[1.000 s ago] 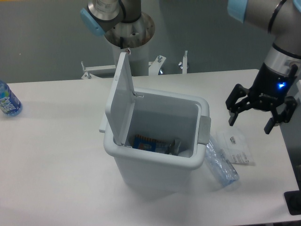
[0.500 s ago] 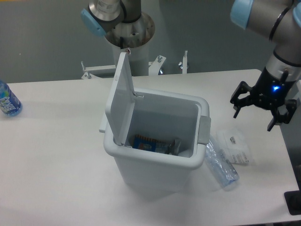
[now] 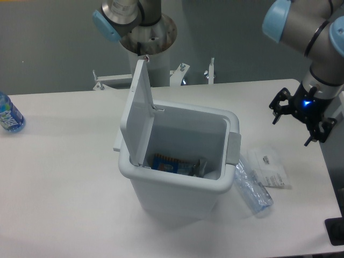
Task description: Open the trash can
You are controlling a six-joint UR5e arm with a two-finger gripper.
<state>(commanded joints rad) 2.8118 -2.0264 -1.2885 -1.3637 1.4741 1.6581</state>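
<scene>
On the white surface the big pale grey plastic trash can stands with its lid upright, opening apparently done; right of it the claw hangs spread, empty

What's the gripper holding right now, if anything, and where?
Nothing. The gripper hangs open in the air to the right of the trash can, with no object between its fingers. The can's lid stands upright, already open.

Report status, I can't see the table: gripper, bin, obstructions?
Gripper open, empty, raised right of bin. Large pale grey plastic trash can: lid upright, open. Clear crushed plastic bottle beside it, not blocking.
</scene>
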